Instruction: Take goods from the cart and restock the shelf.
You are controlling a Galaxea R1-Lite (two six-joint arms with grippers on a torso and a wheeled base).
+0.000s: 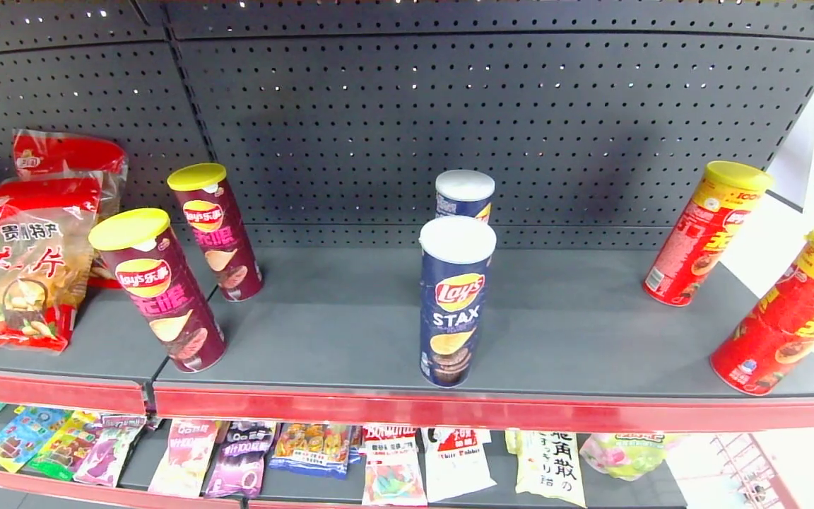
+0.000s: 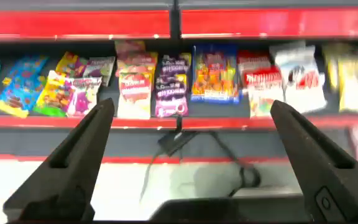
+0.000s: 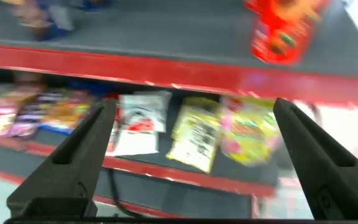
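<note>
Left gripper (image 2: 191, 106) stood wide, held nothing, faced snack packets (image 2: 166, 78) on the lower shelf (image 2: 135, 122). Right gripper (image 3: 192, 104) also wide, empty, before lower-shelf snack packets.

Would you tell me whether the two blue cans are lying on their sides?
No, the front blue can and the rear blue can both stand upright.
</note>
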